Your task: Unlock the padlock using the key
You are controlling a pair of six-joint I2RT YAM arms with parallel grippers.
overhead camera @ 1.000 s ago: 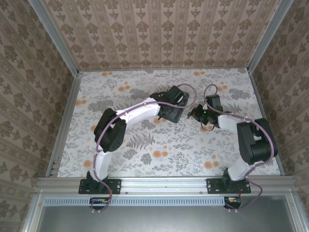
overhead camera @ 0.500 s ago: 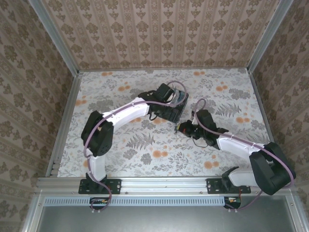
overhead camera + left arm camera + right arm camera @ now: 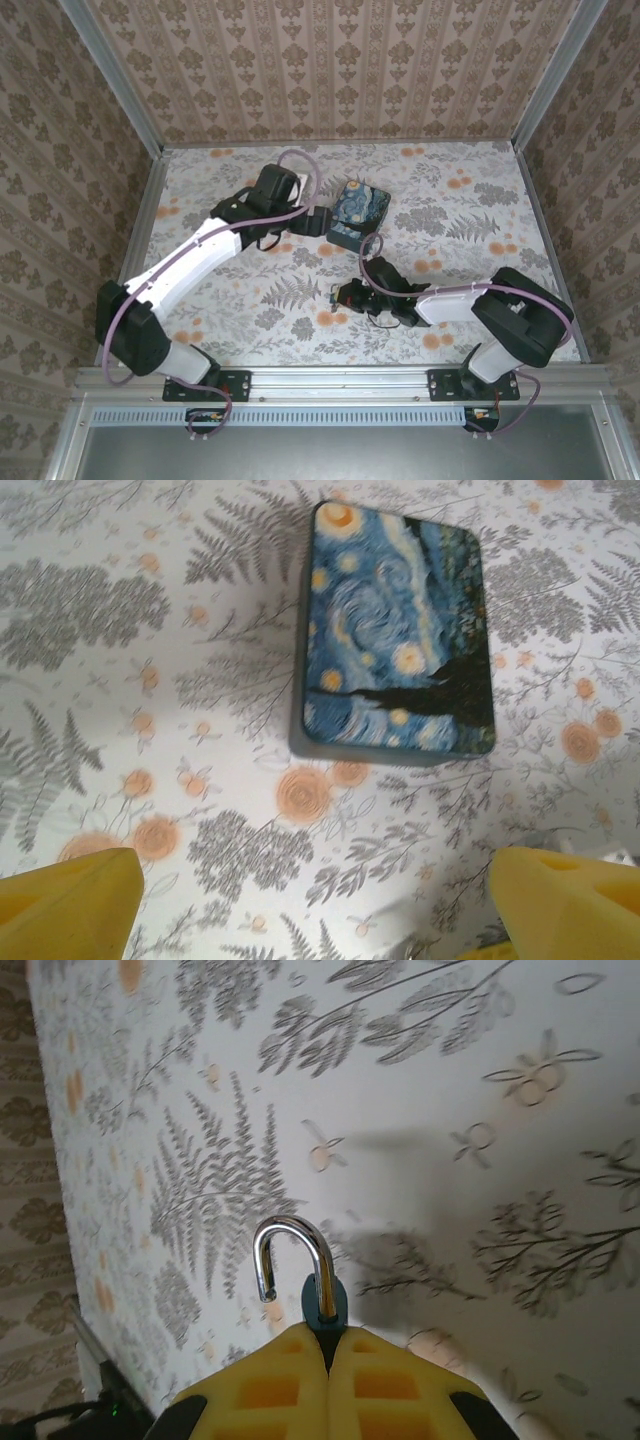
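My right gripper (image 3: pixel 328 1345) is shut on the padlock (image 3: pixel 325 1305), a tiny dark bluish body pinched between the yellow pads. Its silver shackle (image 3: pixel 290 1245) is swung open, with one end free, and points away from the fingers just above the floral table. In the top view this gripper (image 3: pixel 345 297) hangs low over the table's middle. My left gripper (image 3: pixel 320 920) is open with nothing between its yellow fingers (image 3: pixel 70 895), just short of the starry-night box (image 3: pixel 400 640). A small metallic glint (image 3: pixel 414 950) lies at the lower edge of the left wrist view; I cannot tell whether it is the key.
The starry-night box (image 3: pixel 360 213) lies flat at the table's centre back, right of the left gripper (image 3: pixel 318 222). Patterned walls with metal rails (image 3: pixel 130 250) close in the left, right and back. Floral table cloth (image 3: pixel 480 200) lies open to the right.
The left arm has drawn back leftward off the box, which now shows whole. The right arm has swung toward the near centre and lowered, carrying the padlock.
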